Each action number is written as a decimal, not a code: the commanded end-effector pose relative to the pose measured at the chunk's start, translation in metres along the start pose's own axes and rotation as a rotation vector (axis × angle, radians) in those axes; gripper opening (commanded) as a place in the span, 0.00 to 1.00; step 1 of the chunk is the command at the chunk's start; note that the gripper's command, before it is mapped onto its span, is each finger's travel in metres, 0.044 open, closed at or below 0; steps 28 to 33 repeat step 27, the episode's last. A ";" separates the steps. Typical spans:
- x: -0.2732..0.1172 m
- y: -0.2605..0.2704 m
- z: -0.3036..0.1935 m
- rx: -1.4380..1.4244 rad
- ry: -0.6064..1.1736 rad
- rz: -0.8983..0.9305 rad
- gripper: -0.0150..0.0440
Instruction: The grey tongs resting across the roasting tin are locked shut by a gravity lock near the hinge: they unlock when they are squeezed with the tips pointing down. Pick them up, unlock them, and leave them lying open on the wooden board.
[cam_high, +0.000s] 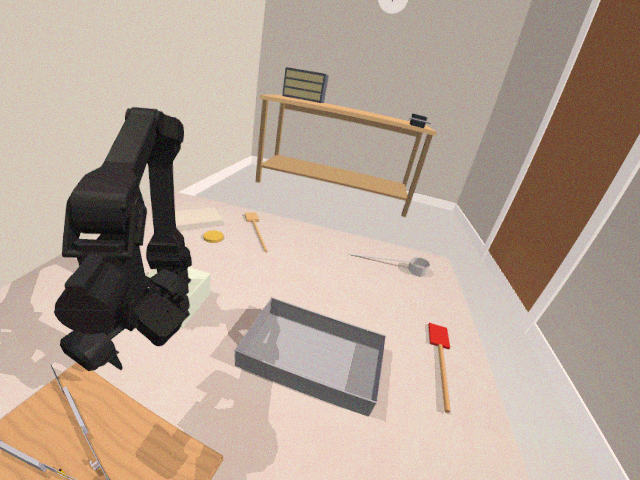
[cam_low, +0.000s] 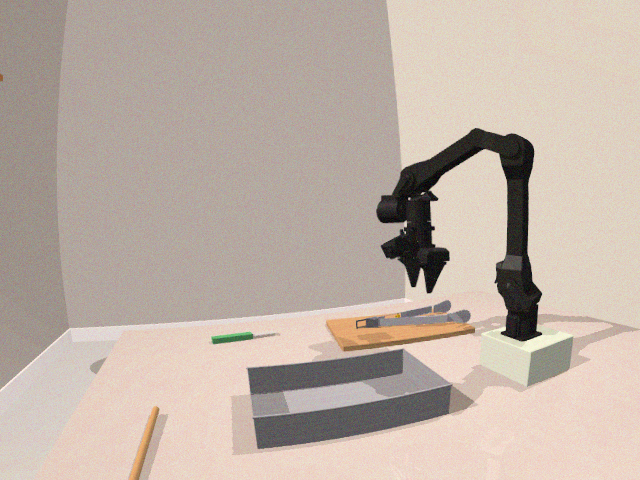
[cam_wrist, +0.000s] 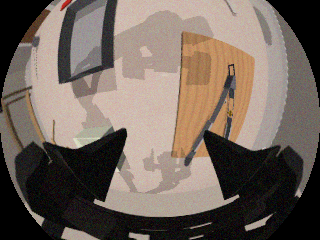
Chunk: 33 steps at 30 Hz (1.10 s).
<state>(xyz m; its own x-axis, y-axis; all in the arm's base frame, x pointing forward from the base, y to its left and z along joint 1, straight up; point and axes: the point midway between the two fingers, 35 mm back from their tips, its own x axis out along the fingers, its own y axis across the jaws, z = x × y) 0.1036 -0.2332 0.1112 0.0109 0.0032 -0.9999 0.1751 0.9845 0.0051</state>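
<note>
The grey tongs (cam_high: 75, 410) (cam_low: 408, 321) (cam_wrist: 216, 112) lie on the wooden board (cam_high: 124, 403) (cam_low: 351, 338) (cam_wrist: 192, 122). Their two arms are spread in a V from the hinge, and the pull loop shows at the hinge end. The tip of one arm reaches slightly past the board's edge. My gripper (cam_low: 421, 288) (cam_wrist: 166, 134) is open and empty, pointing down well above the table, clear of the tongs. In the top view its fingers are partly hidden. The roasting tin (cam_high: 305, 382) (cam_low: 351, 423) (cam_wrist: 107, 40) is empty.
The arm stands on a pale block (cam_high: 199, 297) (cam_low: 547, 356). A red spatula (cam_high: 439, 335), a ladle (cam_high: 419, 266), a wooden spatula (cam_high: 251, 217), a yellow disc (cam_high: 213, 236) and a cream slab (cam_high: 201, 219) lie around. A green-handled tool (cam_low: 232, 338) lies left of the board in the exterior view.
</note>
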 end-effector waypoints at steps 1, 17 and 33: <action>-0.031 -0.002 0.001 -0.002 -0.018 -0.027 1.00; -0.039 -0.002 0.001 -0.003 -0.020 -0.028 1.00; -0.039 -0.002 0.001 -0.003 -0.020 -0.028 1.00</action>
